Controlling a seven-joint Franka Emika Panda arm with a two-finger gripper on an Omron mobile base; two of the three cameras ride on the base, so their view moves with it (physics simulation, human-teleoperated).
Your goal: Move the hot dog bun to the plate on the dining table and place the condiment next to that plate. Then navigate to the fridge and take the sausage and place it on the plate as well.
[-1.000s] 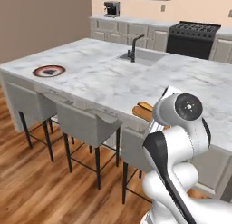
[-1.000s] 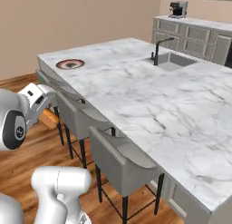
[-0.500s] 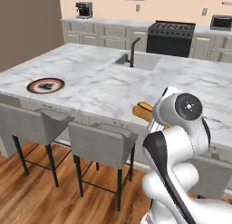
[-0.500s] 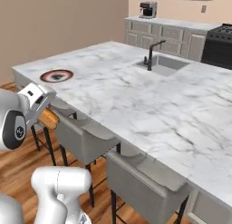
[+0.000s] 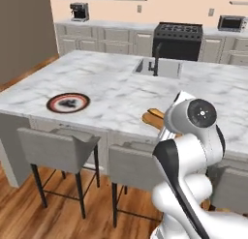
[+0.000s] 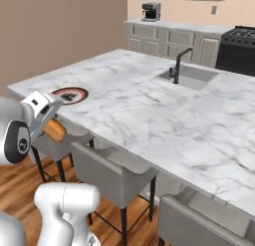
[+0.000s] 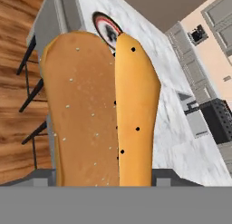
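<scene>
Showing hot dog bun (image 7: 99, 114) close-up | plate (image 5: 68, 102) on dining table (image 5: 116, 88)

Both base views look forward and down from behind the arm, left and right, sharing the dining table (image 5: 101, 88) and plate (image 5: 68, 102). Hand view sits close on the hot dog bun (image 7: 99, 114).

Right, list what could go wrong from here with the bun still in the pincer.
1. The hot dog bun sits lengthwise in the pincer, sticking far out past it; a jolt could tilt it or let it slip.
2. The plate lies near the edge of the dining table, so a careless drop could land half off the rim.
3. The stools stand close below, and a low swing might clip them.
</scene>
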